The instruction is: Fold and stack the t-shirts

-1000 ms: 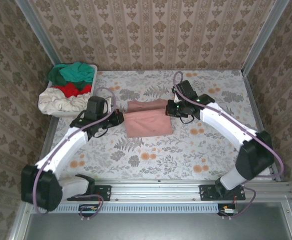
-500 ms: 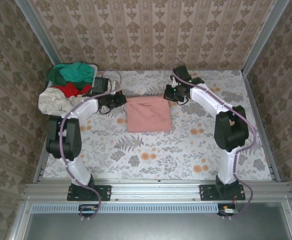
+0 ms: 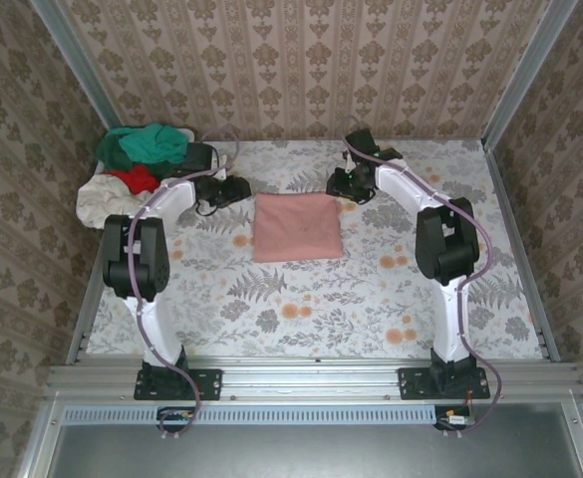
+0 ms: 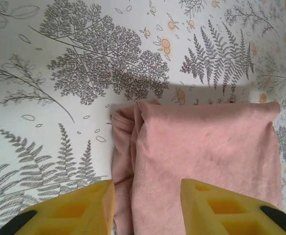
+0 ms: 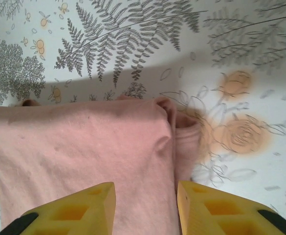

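Note:
A dusty-pink t-shirt (image 3: 296, 227) lies folded into a flat rectangle mid-table. My left gripper (image 3: 239, 189) hovers at its far left corner, my right gripper (image 3: 337, 187) at its far right corner. In the left wrist view the yellow fingers of the left gripper (image 4: 147, 205) stand apart over the pink cloth (image 4: 206, 147), with nothing pinched between them. The right gripper (image 5: 146, 208) is likewise open above the shirt's layered edge (image 5: 84, 147). Teal-green (image 3: 142, 142), red (image 3: 132, 179) and cream (image 3: 102, 199) t-shirts are heaped at the far left.
The floral tablecloth (image 3: 301, 309) is bare in front of the pink shirt. Patterned walls and metal posts (image 3: 515, 70) close in the back and sides. The left arm (image 3: 171, 199) reaches past the heap of clothes.
Both grippers swept from the shirt's middle to its far edge, laying the fold flat. Both then opened and let go of the cloth.

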Robot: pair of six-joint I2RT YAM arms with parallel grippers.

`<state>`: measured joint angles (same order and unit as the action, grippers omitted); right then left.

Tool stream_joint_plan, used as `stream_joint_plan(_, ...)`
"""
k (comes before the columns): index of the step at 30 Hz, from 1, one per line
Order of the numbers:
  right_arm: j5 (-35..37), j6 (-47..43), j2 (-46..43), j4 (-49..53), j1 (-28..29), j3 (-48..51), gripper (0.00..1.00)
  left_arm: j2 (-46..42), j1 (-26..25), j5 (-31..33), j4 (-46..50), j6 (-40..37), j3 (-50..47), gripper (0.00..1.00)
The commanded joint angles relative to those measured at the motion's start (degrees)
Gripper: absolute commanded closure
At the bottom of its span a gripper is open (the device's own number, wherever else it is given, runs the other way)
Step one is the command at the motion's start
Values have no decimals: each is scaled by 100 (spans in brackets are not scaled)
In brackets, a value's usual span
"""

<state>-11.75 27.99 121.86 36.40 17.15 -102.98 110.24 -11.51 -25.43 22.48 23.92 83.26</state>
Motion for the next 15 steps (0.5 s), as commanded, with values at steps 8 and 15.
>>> stream_joint_plan(8,14,181,500,-602,450,-335,62,906,-660,24,175,-389,906,63)
stream_joint_plan(15,-255,391,1487,-74,87,-1206,59,1688,-444,95,125,-332,1166,67)
